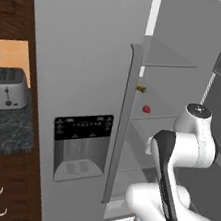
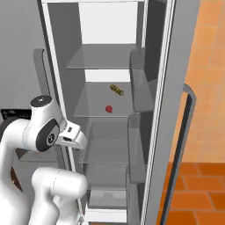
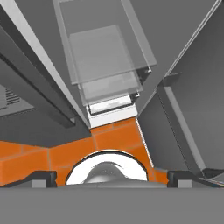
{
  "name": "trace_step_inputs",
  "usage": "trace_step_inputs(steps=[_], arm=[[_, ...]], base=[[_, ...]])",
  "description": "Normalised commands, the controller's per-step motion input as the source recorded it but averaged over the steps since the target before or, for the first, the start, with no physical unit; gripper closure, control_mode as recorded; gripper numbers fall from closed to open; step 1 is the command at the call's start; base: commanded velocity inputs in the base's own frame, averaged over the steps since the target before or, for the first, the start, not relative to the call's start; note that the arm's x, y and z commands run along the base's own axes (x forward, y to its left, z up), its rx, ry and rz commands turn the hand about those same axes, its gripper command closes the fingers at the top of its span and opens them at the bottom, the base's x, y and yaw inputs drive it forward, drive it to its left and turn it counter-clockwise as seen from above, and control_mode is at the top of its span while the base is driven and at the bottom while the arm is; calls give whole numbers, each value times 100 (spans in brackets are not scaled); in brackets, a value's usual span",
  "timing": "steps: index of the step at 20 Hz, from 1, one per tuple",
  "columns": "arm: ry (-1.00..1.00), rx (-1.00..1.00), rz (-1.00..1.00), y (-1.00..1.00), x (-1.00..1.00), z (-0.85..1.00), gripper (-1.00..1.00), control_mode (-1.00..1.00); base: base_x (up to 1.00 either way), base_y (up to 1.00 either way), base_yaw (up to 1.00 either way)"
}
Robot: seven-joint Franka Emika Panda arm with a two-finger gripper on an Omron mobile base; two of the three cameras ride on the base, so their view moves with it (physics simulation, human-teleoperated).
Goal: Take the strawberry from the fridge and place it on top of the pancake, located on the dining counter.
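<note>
Right base view: strawberry lying small and red on the middle glass shelf of the open fridge, well apart from a yellow-brown skewer-like food farther back on the same shelf. Seen again from the left base view as a red dot past the edge of the closed door, with the skewer-like food above and just to its left. Black dispenser panel set in that closed grey door, long vertical handle along its edge. Open door swung out to the right, door bins on its inner side. White arm folded low in front of the compartment, wrist well below the strawberry's shelf. Hand view looking down past stacked glass shelves to orange floor tiles. Gripper with both dark fingertips wide apart at the frame's bottom corners, nothing between them. Toaster on the dark speckled worktop, left of the fridge.
</note>
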Motion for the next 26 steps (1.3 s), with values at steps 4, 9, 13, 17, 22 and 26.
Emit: trace_step_inputs(steps=[4,9,13,17,22,26], arm=[[0,0,0,0,0,0,-100,100],[0,0,0,0,0,0,-100,100],[0,0,0,0,0,0,-100,100],[0,0,0,0,0,0,-100,100],[0,0,0,0,0,0,-100,100],[0,0,0,0,0,0,-100,100]], base=[[49,-17,17],[22,-30,19],[12,-43,8],[1,-54,0],[12,-14,0],[14,0,0]])
